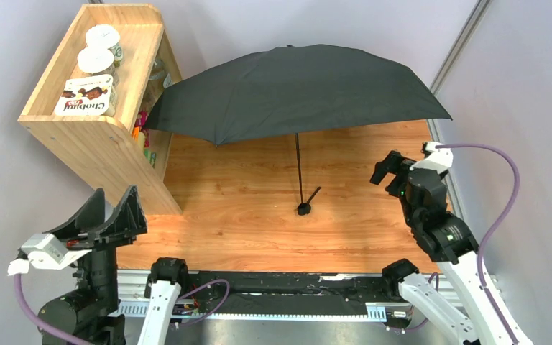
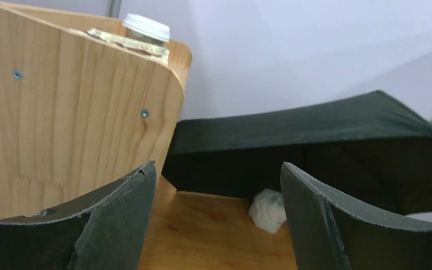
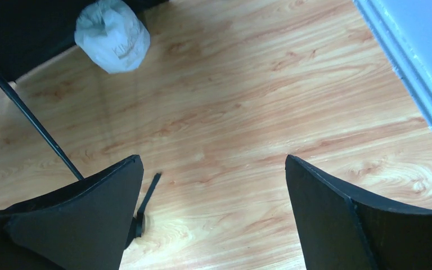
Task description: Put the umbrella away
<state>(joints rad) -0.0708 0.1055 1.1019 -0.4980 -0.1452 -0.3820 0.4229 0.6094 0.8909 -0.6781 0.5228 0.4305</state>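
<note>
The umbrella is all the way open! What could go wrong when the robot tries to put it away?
1. The umbrella is open, and its canopy ends right by the wooden shelf; swinging it might knock the jars on top.
2. Its shaft is thin, so the open right gripper might slip off it or tip the whole thing.
3. A white crumpled lump lies under the canopy and might get dragged along.

The only legible wording is the brand "Chobani", printed on a white and brown package (image 1: 80, 97) lying on top of the wooden shelf (image 1: 108, 147) at the far left corner of the table (image 1: 244, 215). Faint print on the crumpled white bag (image 3: 112, 35) is too blurred to read.
</note>
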